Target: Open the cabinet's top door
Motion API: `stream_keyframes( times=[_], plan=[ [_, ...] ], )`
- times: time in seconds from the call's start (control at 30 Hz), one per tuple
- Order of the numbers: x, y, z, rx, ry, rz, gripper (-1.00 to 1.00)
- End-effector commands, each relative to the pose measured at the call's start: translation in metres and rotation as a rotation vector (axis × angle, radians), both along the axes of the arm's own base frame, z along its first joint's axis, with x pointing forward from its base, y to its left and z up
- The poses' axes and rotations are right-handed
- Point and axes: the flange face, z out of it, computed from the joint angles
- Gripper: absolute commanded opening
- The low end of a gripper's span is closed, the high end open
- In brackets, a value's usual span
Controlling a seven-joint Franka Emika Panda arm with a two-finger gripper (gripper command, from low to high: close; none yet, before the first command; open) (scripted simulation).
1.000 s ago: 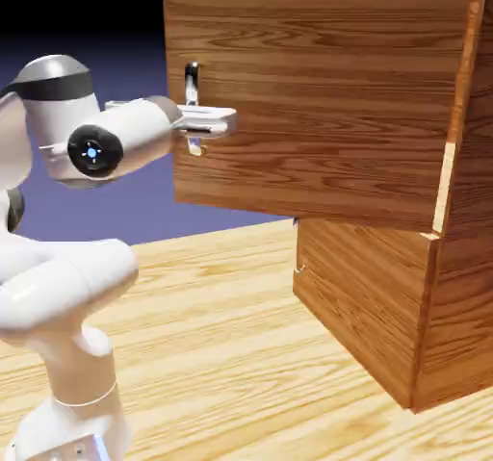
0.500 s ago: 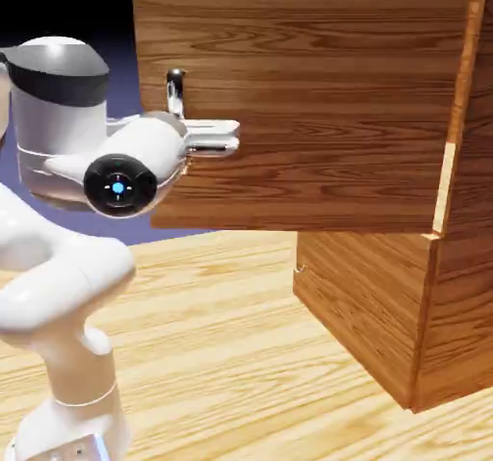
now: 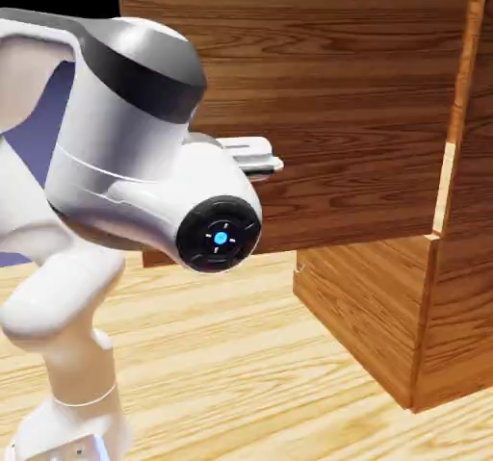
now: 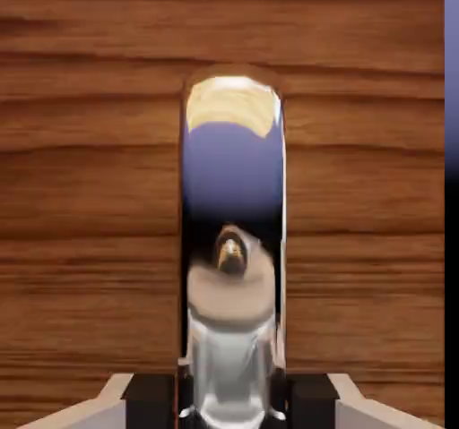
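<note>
Top door (image 3: pixel 337 113) is swung well out from the cabinet (image 3: pixel 462 286), lower panel (image 3: pixel 361 305) below it still flush. Hand (image 4: pixel 231 405) is clamped on the door's handle (image 4: pixel 233 176), a pad on either side, near the door's free edge. Looks like late in the opening pull. To do it well: keep the grip snug, pull along an arc about the door's hinge side, rotate the wrist with the panel. Straight yank could twist the handle out.
</note>
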Motion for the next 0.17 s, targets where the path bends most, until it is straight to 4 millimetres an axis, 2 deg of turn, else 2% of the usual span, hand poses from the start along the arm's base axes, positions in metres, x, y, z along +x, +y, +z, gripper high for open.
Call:
stream_keyframes(
  times=[0.0, 0.1, 0.13],
  plan=[
    [0.002, -0.008, 0.0, 0.0, 0.0, 0.019, -1.0],
    [0.008, -0.03, 0.0, 0.0, 0.0, 0.07, -1.0],
    [0.008, -0.03, 0.0, 0.0, 0.0, 0.07, 1.0]
  ],
)
